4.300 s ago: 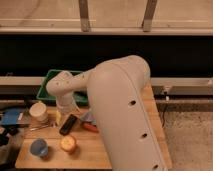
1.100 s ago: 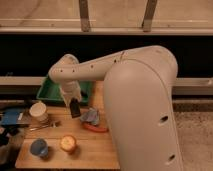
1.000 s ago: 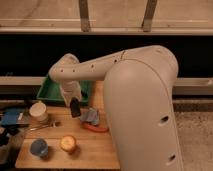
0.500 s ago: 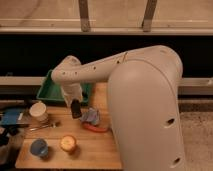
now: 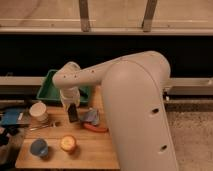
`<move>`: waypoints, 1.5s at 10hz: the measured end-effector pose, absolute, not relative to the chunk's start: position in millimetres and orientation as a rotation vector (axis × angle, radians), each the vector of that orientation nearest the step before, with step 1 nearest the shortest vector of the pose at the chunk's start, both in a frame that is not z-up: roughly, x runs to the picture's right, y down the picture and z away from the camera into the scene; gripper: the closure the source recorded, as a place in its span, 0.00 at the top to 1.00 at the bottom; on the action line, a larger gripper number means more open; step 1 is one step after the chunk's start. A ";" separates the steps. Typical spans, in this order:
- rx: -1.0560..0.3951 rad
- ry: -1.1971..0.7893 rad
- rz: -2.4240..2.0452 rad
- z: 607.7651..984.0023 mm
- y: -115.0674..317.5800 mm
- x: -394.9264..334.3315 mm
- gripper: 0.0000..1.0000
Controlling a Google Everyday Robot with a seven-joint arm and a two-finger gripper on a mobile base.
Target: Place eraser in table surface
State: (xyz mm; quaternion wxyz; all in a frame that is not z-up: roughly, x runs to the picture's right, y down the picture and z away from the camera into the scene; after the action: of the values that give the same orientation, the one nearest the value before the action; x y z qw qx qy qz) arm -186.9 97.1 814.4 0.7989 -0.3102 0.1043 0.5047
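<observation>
The eraser (image 5: 73,112) is a small black oblong block, held upright just above the table surface (image 5: 92,147), which is a light tan wooden top. My gripper (image 5: 72,106) hangs from the white arm over the table's back middle and is shut on the eraser's upper end. The eraser's lower end is close to the wood, between the white cup and the blue-grey block; I cannot tell whether it touches.
A green tray (image 5: 49,86) stands at the back left. A white cup (image 5: 38,111), a blue cup (image 5: 39,147) and an orange fruit (image 5: 68,143) stand on the left half. A blue-grey block (image 5: 90,116) and a red item (image 5: 95,128) lie right of the eraser. The arm's bulky body covers the right side.
Over several seconds the arm swung the eraser up and back from the table's middle. In the last second the gripper and eraser moved, sinking.
</observation>
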 end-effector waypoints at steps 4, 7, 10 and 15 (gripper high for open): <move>-0.764 0.203 1.053 832.2 121.9 -206.8 0.00; -0.829 0.195 1.052 843.0 137.5 -209.5 0.13; -0.875 0.201 1.058 851.7 151.2 -209.1 0.44; -0.890 0.202 1.069 851.6 155.4 -204.0 0.79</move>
State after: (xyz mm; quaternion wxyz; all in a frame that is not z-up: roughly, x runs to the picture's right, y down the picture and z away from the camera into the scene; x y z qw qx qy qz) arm -204.0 155.4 851.6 0.7631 -0.4092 0.0929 0.4915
